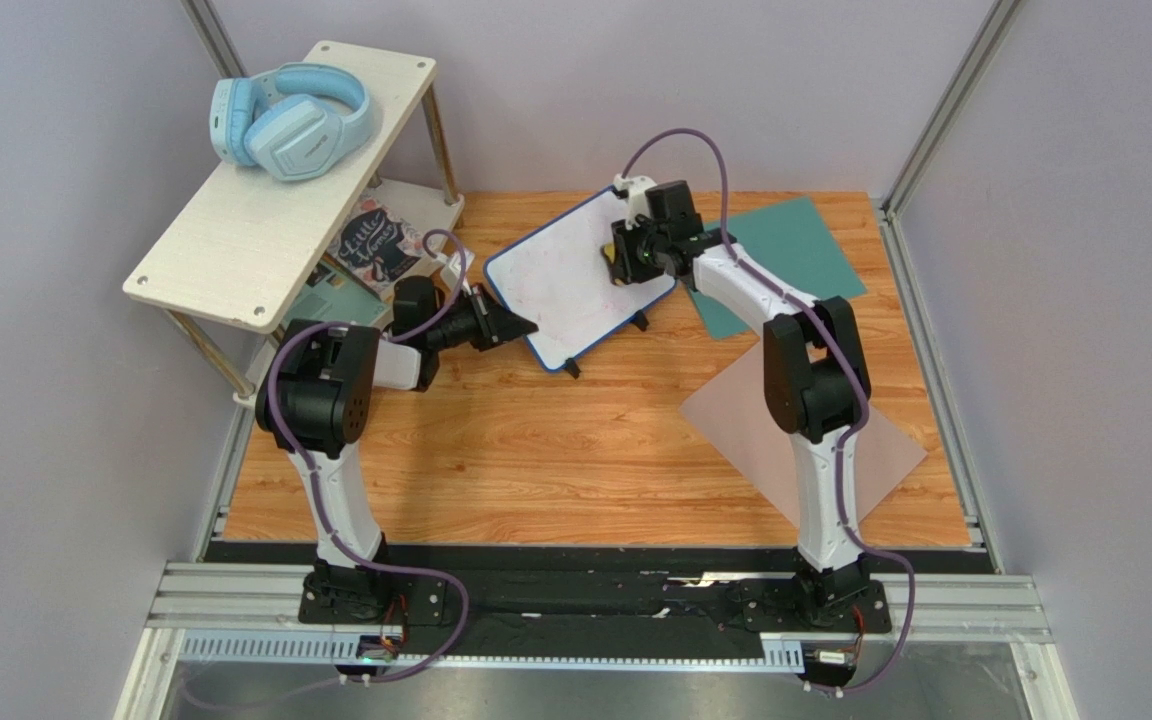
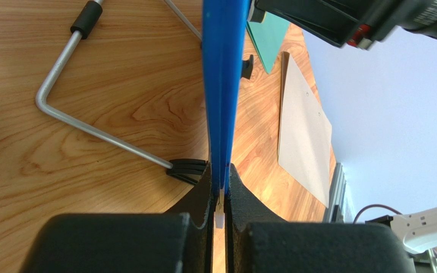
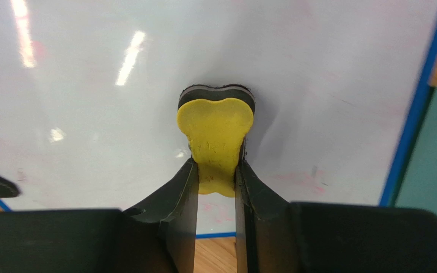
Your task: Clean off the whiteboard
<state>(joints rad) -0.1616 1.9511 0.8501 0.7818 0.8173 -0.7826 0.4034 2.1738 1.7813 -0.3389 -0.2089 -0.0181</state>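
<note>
Wiping looks to be the step in hand. Near the worktop's far edge, the small glossy white whiteboard with a thin blue frame (image 1: pixel 575 278) stands tilted, its rim pinched by the left gripper (image 2: pixel 219 170). The right gripper (image 3: pixel 218 170) pinches a yellow, black-felted eraser (image 3: pixel 215 122) against its face. Next, I'd say, it should sweep over the faint pink smudges (image 3: pixel 303 179).

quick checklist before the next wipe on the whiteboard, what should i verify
1. left end effector clamped on the whiteboard frame: ok
2. right end effector gripping the yellow eraser: ok
3. eraser pad against the board face: ok, looks flush
4. board clean: not ok, pink traces show
5. pressing force enough: cannot tell
</note>
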